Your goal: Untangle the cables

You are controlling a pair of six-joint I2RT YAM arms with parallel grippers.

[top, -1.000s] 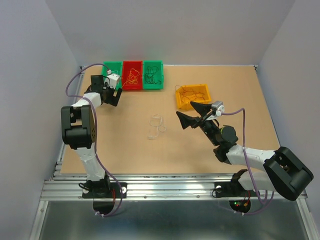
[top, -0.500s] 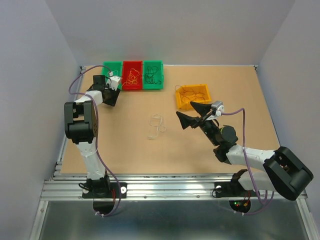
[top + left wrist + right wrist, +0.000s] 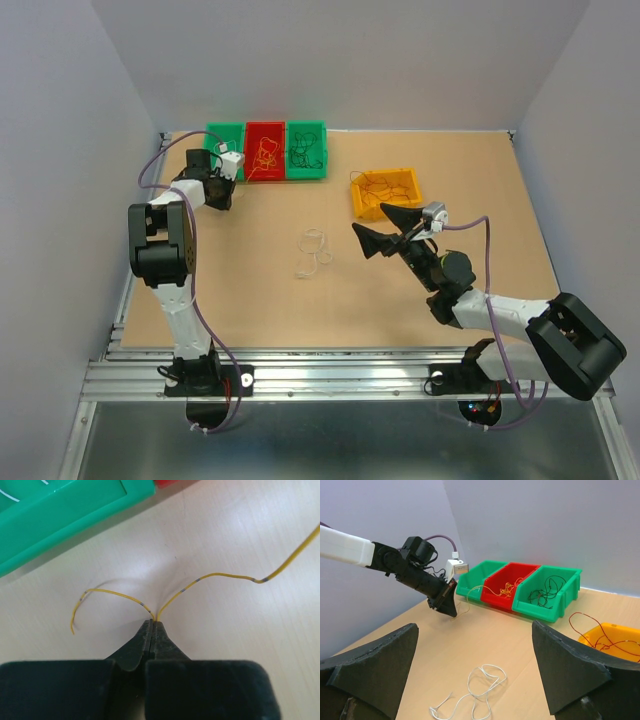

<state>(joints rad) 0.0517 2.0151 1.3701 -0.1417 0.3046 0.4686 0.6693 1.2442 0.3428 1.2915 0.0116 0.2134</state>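
"Yellow cable (image 3: 220, 576): was it in the jaws or only beside them?"

"In them. On my left wrist feed the left gripper (image 3: 152, 625) had its jaws pressed together on that cable, right at their tips. One short end curled away to the left and lay free on the table (image 3: 240, 645). The longer strand ran off to the right, toward the red bin (image 3: 265, 150). A green bin (image 3: 60, 515) sat just beyond."

"And your other arm?"

"I saw the right gripper (image 3: 368, 218) with its jaws spread wide, holding nothing, near the yellow bin (image 3: 357, 195). The white cable (image 3: 315, 252) lay in loose loops on the table between the two arms, well apart from both sets of jaws"
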